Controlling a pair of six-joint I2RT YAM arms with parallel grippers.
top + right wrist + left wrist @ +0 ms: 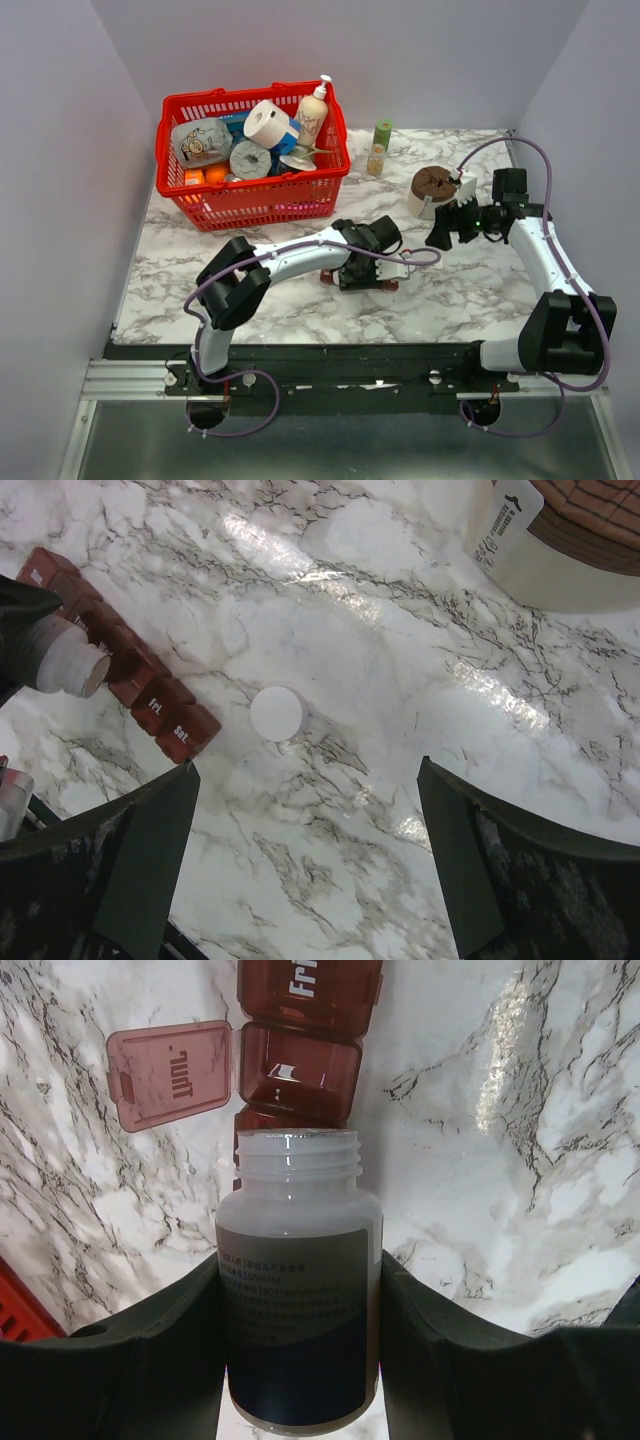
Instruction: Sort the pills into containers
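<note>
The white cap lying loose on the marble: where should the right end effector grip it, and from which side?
Across its round side wall, straight down from above. The white cap lies flat, a low disc with bare marble around it, apart from the pill strip. The right end effector is open.

Containers [300, 1070] cut off at top edge, partly behind bottle [298, 1300]; label print unreadable.
</note>
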